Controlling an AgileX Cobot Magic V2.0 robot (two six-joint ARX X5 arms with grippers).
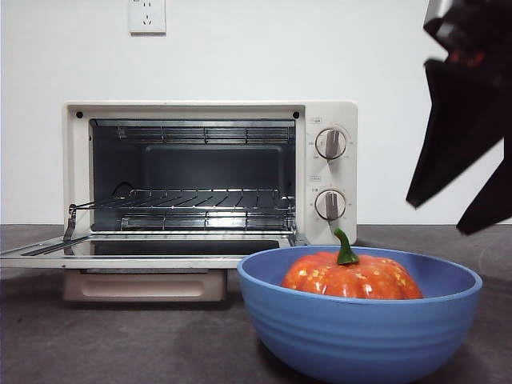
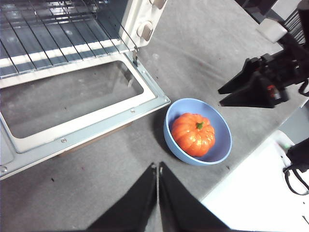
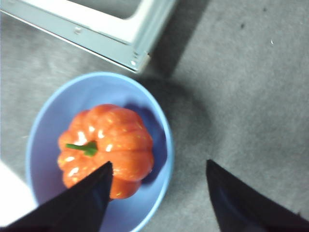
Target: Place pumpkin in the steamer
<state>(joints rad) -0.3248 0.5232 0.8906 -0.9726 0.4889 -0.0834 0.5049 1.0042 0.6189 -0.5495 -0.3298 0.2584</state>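
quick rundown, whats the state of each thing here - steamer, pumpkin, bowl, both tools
steamer: door folded fully down, wire rack inside bare
pumpkin: upright in the bowl, stem up, not gripped
bowl: upright on the table in front of the steamer, holding the pumpkin
right tool: open, above the bowl, holding nothing
left tool: shut, holding nothing, away from the bowl

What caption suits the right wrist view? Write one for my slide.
Open right gripper hovers above the pumpkin sitting in the blue bowl.
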